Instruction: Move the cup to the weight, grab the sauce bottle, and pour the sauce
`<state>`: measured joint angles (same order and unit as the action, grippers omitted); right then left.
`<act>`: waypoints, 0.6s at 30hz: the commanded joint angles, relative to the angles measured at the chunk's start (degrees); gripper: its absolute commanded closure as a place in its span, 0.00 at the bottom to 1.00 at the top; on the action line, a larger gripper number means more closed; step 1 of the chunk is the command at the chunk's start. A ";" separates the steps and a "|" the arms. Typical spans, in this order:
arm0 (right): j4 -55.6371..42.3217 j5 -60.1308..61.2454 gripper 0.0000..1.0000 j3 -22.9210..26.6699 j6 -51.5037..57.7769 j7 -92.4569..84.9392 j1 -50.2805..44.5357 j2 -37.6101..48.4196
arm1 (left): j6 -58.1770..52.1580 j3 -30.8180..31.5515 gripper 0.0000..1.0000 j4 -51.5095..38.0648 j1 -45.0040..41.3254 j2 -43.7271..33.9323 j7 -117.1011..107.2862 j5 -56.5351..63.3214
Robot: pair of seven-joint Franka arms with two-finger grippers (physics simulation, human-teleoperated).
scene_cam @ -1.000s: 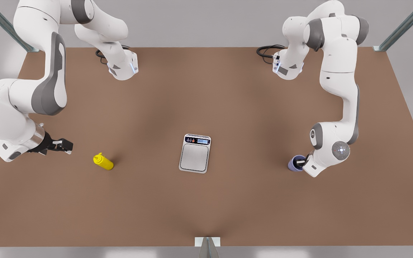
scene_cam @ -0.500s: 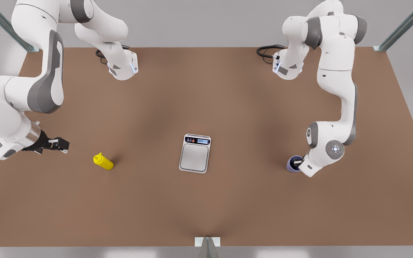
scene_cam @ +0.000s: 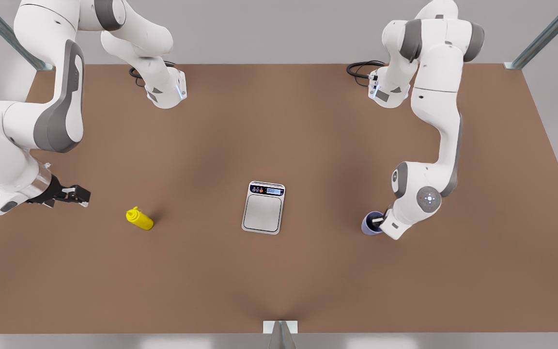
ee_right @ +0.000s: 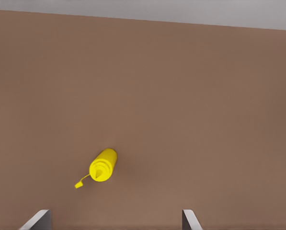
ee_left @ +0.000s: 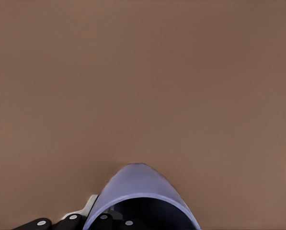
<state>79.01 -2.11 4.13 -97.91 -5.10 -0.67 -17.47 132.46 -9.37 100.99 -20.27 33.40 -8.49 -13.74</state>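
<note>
The lavender-blue cup [scene_cam: 370, 224] stands upright at the front view's right, a good way from the weight. My left gripper [scene_cam: 378, 222] is shut on its rim, and the left wrist view looks into the cup [ee_left: 140, 194] beside the dark fingers [ee_left: 100, 221]. The weight [scene_cam: 263, 208], a silver scale with a dark display strip, lies flat at the table's middle with nothing on it. At the front view's left, the yellow sauce bottle [scene_cam: 139, 218] stands on the table. My right gripper [scene_cam: 81, 196] hovers open farther left of it, facing the sauce bottle [ee_right: 103, 164].
Both arm bases [scene_cam: 166, 92] [scene_cam: 388, 92] stand at the table's back edge with black cables [scene_cam: 359, 70] beside them. A metal bracket [scene_cam: 280, 327] sits at the front edge. Bare brown tabletop [scene_cam: 322, 213] lies between cup and scale.
My left gripper has carried the cup toward the front view's left, closer to the scale. My right gripper has drifted slightly away from the sauce bottle. Bottle and scale have not moved.
</note>
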 commanded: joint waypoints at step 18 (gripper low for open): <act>2.28 5.88 0.00 -0.08 -1.23 -33.64 10.07 -0.64 | 0.16 0.85 0.79 -8.17 -11.54 3.86 -20.24 -6.91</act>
<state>83.08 5.98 4.04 -101.30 -43.51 10.86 -18.11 132.43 -8.50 91.90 -32.16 37.68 -30.09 -17.60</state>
